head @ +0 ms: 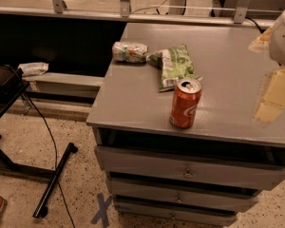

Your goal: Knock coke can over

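Note:
The coke can [185, 103] is red-orange with white script and a silver top. It stands upright near the front edge of the grey cabinet top [228, 56]. My gripper [274, 95] is a pale yellowish shape at the right edge of the view. It hangs over the right side of the cabinet top, well to the right of the can and apart from it. Part of the arm [282, 37] shows above it.
A green and white chip bag [174, 66] lies just behind the can. A pale white-green can [129, 52] lies on its side at the back left. Drawers [190, 172] sit below the top. A black stand [19, 127] and cable are on the floor at left.

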You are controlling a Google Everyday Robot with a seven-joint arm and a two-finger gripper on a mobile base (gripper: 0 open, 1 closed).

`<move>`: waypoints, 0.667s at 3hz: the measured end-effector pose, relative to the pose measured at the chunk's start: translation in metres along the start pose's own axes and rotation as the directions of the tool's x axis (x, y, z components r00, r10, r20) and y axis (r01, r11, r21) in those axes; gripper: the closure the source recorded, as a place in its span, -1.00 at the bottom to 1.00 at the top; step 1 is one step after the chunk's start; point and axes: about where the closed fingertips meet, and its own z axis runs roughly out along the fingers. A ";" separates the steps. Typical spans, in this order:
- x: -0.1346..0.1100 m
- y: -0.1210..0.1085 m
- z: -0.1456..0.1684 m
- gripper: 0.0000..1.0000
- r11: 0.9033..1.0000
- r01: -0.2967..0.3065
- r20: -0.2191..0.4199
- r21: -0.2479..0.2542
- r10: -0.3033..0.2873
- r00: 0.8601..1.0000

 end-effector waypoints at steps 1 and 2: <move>0.000 0.000 0.000 -1.00 1.000 0.000 0.000 0.000 0.000 1.000; -0.009 -0.007 0.007 -1.00 1.000 -0.002 0.108 0.024 0.000 0.994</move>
